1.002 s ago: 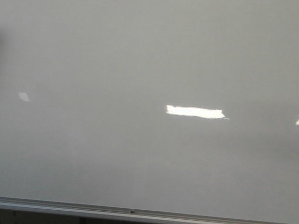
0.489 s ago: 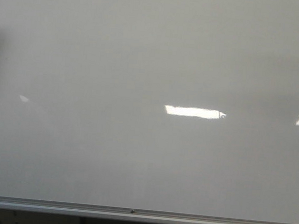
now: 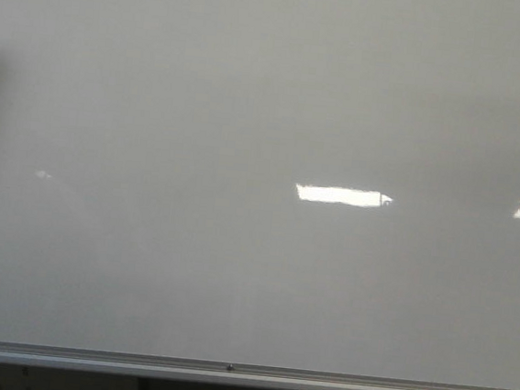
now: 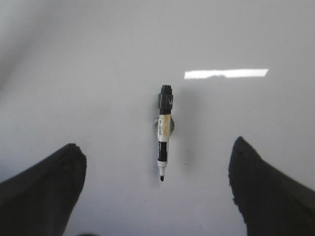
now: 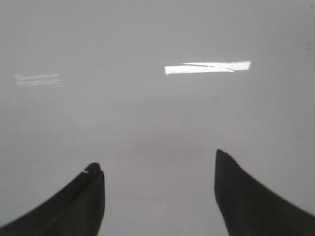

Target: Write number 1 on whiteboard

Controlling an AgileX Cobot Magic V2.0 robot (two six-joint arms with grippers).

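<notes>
Nothing is written yet: the whiteboard (image 3: 270, 95) remains blank, only its light reflections have drifted slightly. An uncapped marker (image 4: 164, 132) clings to it, centred before the wide-spread left gripper (image 4: 157, 191). The right gripper (image 5: 160, 196) also gapes, empty.

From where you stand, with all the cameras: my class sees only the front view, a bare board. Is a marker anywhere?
Observer: Yes. The left wrist view shows a marker on the whiteboard, midway between the open fingers of the left gripper.
Operator: Is it capped?
Observer: No. Its dark tip is bare, and it points toward the gripper.
Operator: And the right arm?
Observer: The right gripper is open and empty, with only bare board and a light reflection before it.
</notes>
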